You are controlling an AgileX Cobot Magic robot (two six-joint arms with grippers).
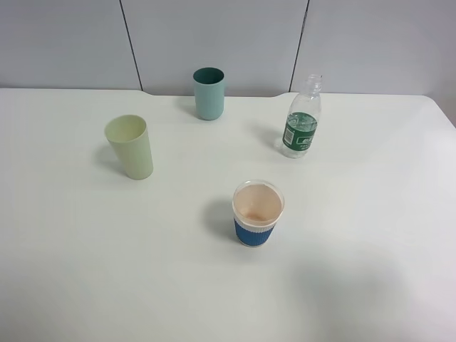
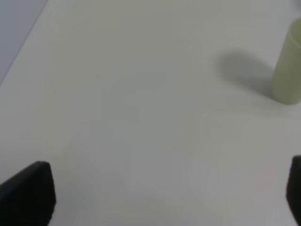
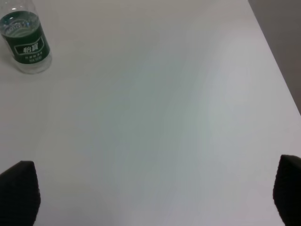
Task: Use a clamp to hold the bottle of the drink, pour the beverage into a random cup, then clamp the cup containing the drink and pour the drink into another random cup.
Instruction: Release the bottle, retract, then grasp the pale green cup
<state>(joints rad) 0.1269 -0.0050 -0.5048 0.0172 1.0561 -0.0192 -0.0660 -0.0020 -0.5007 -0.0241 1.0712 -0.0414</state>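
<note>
A clear bottle with a green label and no cap stands upright at the back right of the white table; it also shows in the right wrist view. A pale green cup stands at the left and shows in the left wrist view. A teal cup stands at the back centre. A white cup with a blue sleeve stands in the middle. Neither arm shows in the exterior view. My left gripper and right gripper are open and empty, fingertips wide apart above bare table.
The white table ends at a grey panelled wall at the back. The table's right edge shows in the right wrist view, and its left edge in the left wrist view.
</note>
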